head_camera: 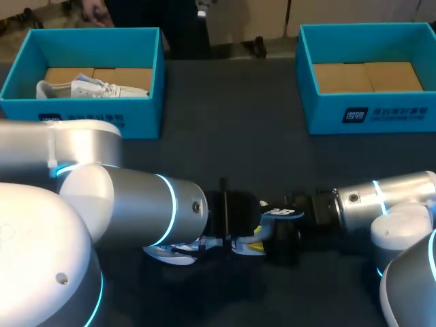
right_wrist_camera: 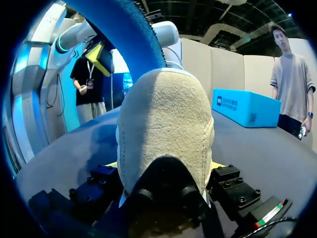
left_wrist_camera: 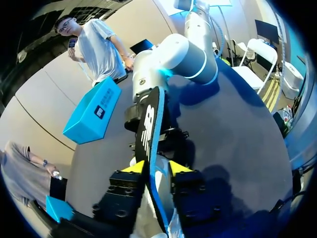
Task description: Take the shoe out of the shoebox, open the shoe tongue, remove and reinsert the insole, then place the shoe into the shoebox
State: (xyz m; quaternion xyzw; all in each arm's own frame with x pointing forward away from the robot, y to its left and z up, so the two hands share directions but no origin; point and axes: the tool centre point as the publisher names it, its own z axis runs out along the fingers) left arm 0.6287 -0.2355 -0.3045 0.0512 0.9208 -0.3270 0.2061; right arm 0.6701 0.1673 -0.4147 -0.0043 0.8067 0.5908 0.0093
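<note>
Insole (left_wrist_camera: pixel 148 124) up on its edge, right in the middle of the action. The left end effector (left_wrist_camera: pixel 157 167) has its yellow tips set narrow on either side of it, black face one way and blue rim the other. It is not yet pinched from both sides, and contact on the black face is hard to make out from the wrist. Across from it, the right end effector (right_wrist_camera: pixel 166 166) is clamped on the shoe (right_wrist_camera: pixel 166 124), with the beige suede heel filling the gap and a yellow tip pressed to each flank. Seen from there, the insole arcs high over the heel as a broad blue band. From the head view, the two end effectors meet nose to nose low on the dark counter (head_camera: pixel 225 136), near its front edge. The left arm (head_camera: pixel 129 204) sweeps in bulky from its side, and the right arm (head_camera: pixel 381 194) comes in level from the other. A pale sliver of the shoe peeks out under the left arm, and the insole shows as a small blue-and-black flap just above the right end effector. The counter is a matt charcoal sheet that picks up a faint blue glow from the arms' light rings. At its far side sit two teal boxes, well apart. The left shoebox (head_camera: pixel 88 112) holds the other shoe (head_camera: pixel 88 88), white, lying on its side on the brown cardboard floor. The right shoebox (head_camera: pixel 368 112) shows its own cardboard floor.
</note>
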